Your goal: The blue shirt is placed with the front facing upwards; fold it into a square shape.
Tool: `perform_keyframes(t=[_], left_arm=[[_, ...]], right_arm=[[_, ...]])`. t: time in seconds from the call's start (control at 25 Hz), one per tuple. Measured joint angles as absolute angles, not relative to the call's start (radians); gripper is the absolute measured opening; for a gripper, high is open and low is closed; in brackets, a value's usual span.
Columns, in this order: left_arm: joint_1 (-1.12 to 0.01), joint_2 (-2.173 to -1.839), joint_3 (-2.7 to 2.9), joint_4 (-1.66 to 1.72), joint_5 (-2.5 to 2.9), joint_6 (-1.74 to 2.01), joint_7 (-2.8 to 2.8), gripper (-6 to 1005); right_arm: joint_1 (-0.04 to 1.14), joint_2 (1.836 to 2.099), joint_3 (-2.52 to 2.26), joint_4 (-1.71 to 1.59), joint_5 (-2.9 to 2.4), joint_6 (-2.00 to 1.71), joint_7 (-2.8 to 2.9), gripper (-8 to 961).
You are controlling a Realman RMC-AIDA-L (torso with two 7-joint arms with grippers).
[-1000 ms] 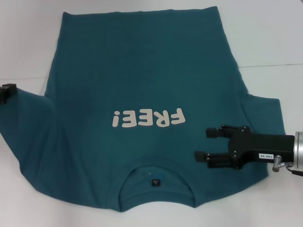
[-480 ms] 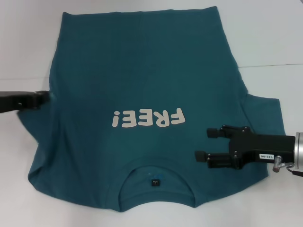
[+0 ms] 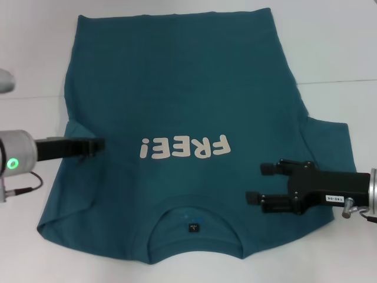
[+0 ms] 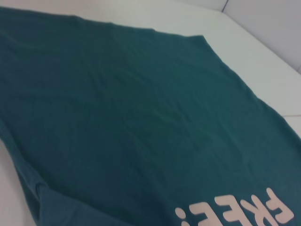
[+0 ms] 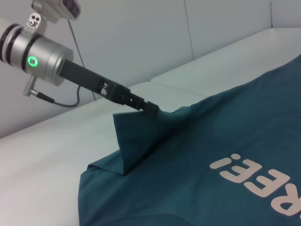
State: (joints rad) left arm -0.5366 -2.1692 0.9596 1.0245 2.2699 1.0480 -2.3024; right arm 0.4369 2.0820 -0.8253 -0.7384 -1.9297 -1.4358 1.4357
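Left gripper [image 3: 97, 144] pinches the blue shirt [image 3: 177, 88]'s sleeve, lifted over the body beside the FREE! print [image 3: 184, 147]; next, lay it flat. Right gripper [image 3: 259, 183] hovers wide-open beyond the print.

The blue shirt's left sleeve is in view, folded over beneath the left gripper [image 3: 99, 144]. Whatever is printed on the collar label [image 3: 192, 227] is too small to read. The right gripper [image 3: 259, 183] covers part of the shirt's right shoulder, and its arm runs off the picture's edge.
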Motion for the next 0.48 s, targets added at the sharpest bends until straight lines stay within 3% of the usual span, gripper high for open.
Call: perform_keyframes(t=[0.48], left_arm=[[-0.549, -2.168, 1.044, 0.912, 2.142, 0.984, -2.212, 42]], right_arm=[[0.431, 2.079, -0.825, -0.739, -1.930, -1.436, 1.438, 934]])
